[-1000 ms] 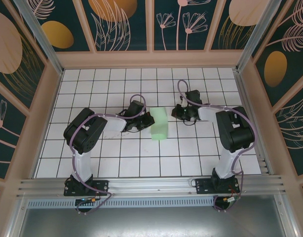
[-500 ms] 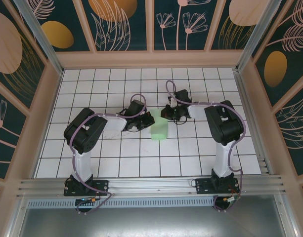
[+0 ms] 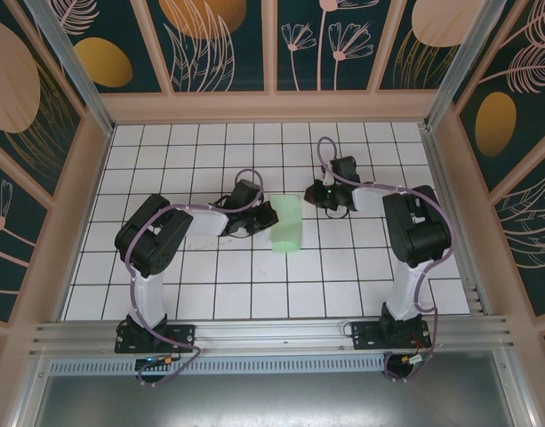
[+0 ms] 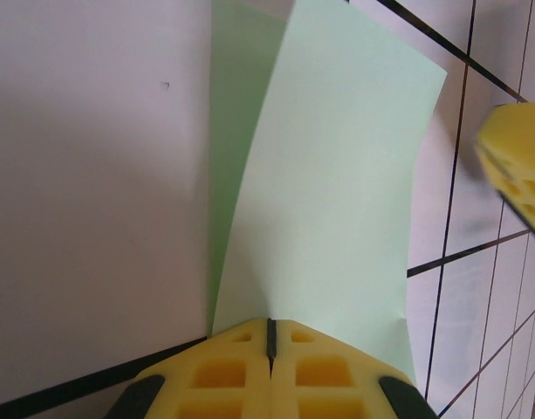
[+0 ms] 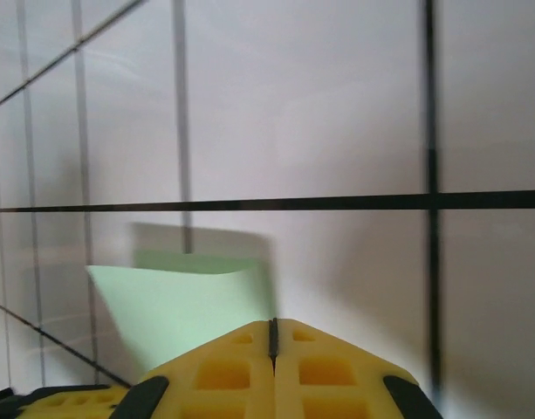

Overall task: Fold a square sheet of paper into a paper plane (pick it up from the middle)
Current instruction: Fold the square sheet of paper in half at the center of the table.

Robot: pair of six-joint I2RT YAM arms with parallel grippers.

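The square sheet of paper (image 3: pixel 288 224), pale mint green, lies mid-table, bent over on itself into a tall loose fold; it has no paper plane shape. My left gripper (image 3: pixel 264 217) is at the sheet's left edge, shut on the paper. In the left wrist view the sheet (image 4: pixel 337 175) rises straight out of the closed tips of the left gripper (image 4: pixel 270 325). My right gripper (image 3: pixel 316 197) is shut and holds nothing, just off the sheet's upper right corner. In the right wrist view the sheet (image 5: pixel 180 301) lies left of the right gripper (image 5: pixel 272 325).
The table (image 3: pixel 210 294) is a white grid of tiles. Pink frame walls (image 3: pixel 94 178) close it in on the left, back and right. An aluminium rail (image 3: pixel 272 334) carries both arm bases along the near edge.
My right gripper swung left up to the sheet, then drew back to the right, staying shut. My left gripper kept its hold and place.
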